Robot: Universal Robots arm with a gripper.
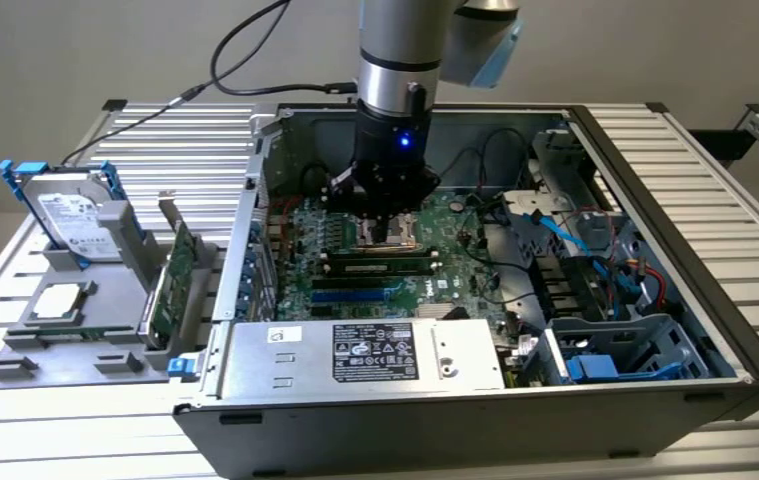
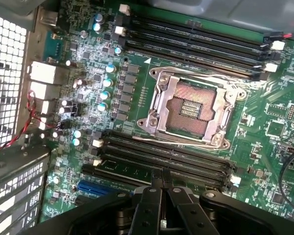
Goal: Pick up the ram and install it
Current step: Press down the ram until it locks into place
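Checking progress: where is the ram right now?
In the exterior view, the ram lies on the motherboard, in the slot bank beside the CPU socket, directly under the claw.

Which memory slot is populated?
The one by the gripper, outermost from the CPU socket: the green ram sits in it; the other slots show empty black.

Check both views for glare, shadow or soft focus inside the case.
Exterior view: even light, a blue LED glows on the gripper, motherboard shaded beneath it. Wrist view: CPU socket sharp, its metal frame glinting; fingers dark at the frame's edge.
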